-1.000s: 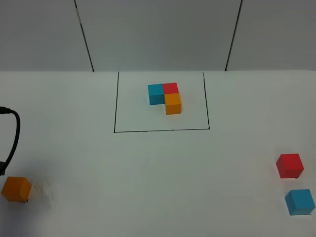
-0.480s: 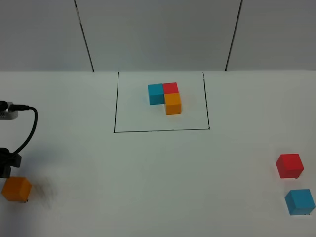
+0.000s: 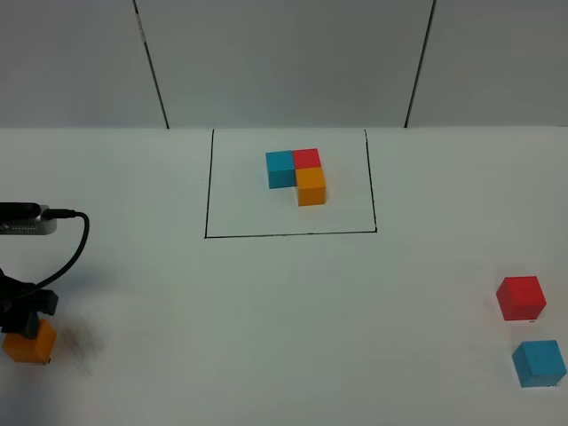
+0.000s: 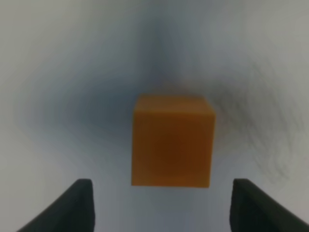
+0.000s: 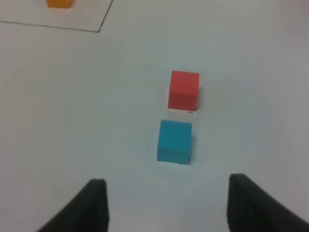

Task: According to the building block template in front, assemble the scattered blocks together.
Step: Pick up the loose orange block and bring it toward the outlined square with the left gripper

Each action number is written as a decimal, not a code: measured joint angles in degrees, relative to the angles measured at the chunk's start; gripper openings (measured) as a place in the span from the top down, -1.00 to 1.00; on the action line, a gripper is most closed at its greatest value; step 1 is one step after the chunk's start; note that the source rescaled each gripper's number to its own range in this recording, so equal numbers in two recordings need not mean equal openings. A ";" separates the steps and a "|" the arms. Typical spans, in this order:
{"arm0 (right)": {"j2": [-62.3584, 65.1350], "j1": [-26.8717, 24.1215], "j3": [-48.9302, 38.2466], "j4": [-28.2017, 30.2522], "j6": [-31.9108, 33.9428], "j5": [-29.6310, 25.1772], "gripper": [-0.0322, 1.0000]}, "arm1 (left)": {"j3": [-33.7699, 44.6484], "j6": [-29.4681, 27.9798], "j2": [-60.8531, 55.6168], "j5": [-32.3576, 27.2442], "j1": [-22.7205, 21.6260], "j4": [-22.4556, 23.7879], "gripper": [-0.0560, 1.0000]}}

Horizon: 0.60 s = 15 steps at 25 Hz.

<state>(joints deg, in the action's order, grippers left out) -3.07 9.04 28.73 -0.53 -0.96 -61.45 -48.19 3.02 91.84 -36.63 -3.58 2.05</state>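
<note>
Nearest, at the near-L edge of the table (image 3: 284,355), the orange cube (image 3: 30,344) sat flat on its base. The left fingers (image 4: 72,209) hung just above it and hid part of its top in the high view. In the wrist cam both fingers were spread apart w/ nothing btwn them. The cube lay squarely ahead of the gap, not yet inside it, so they were open w/ no grip.

On the near-R side lay the light blue cube (image 3: 539,363), w/ the red cube (image 3: 520,297) just beyond it, close but apart. The right fingers (image 5: 89,208) were out of the high view. Their wrist cam showed them spread and empty, short of the blue cube.

Further back, mid-table, the template (image 3: 297,175) sat inside its black drawn frame (image 3: 206,186). Blue and red stood side by side at the back, w/ orange in front of the red, making an L.

Handling, as a judgement: the cubes looked rigid, matte and prob. light. Their flat parallel faces should take a pinch well w/o much slip. The best hold would be two opposite side faces, fingers centred and square to them. A grip across corners would likely twist the cube. Being light, they'd prob. slide if nudged, esp. when one is pushed up against another. No scattered cube was joined to another yet.
</note>
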 joint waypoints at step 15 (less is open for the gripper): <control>0.00 0.00 0.00 0.00 0.00 0.00 0.60 | 0.00 0.57 2.43 2.93 -0.04 -0.99 0.27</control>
<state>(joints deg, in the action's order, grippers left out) -3.07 9.04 28.73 -0.53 -0.96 -61.45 -48.19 3.59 94.27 -33.69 -3.62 1.06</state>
